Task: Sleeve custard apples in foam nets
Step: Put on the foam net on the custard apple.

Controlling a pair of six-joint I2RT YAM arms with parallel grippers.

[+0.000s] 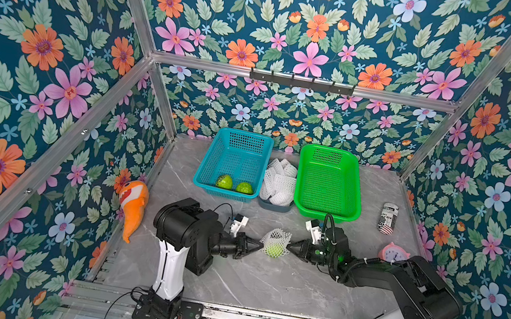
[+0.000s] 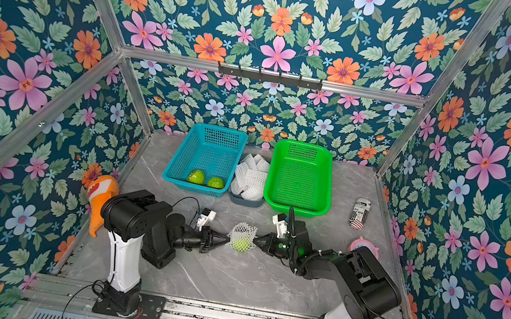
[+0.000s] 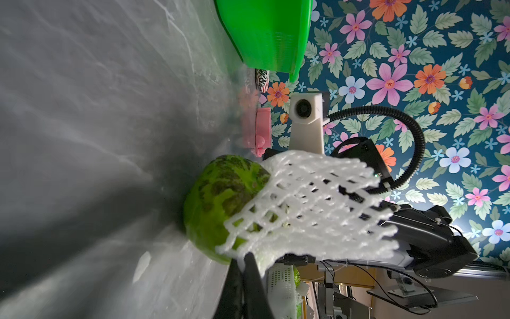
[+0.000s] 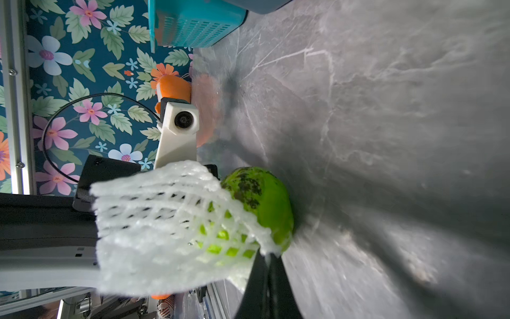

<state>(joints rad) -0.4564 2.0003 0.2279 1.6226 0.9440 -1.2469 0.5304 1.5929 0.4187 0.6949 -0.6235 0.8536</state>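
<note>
The bright green, dark-patched custard apple (image 1: 274, 250) rests on the grey marbled table (image 1: 260, 285), at centre, between the two arms. The white foam mesh net (image 1: 275, 236) caps the fruit's upper part and stands slack above it. The lower part is bare against the table.

The left end effector (image 3: 245, 259) is pinched closed on the net's rim on one side. The right end effector (image 4: 266, 255) is pinched closed on the opposite rim. Both arms reach in low, fingertips pointing toward each other.

Judgement: the net is light, soft, stretchy and likely to tear, so it should be gripped at the rim only. The fruit is firm, round and unrestrained, and may roll.
</note>
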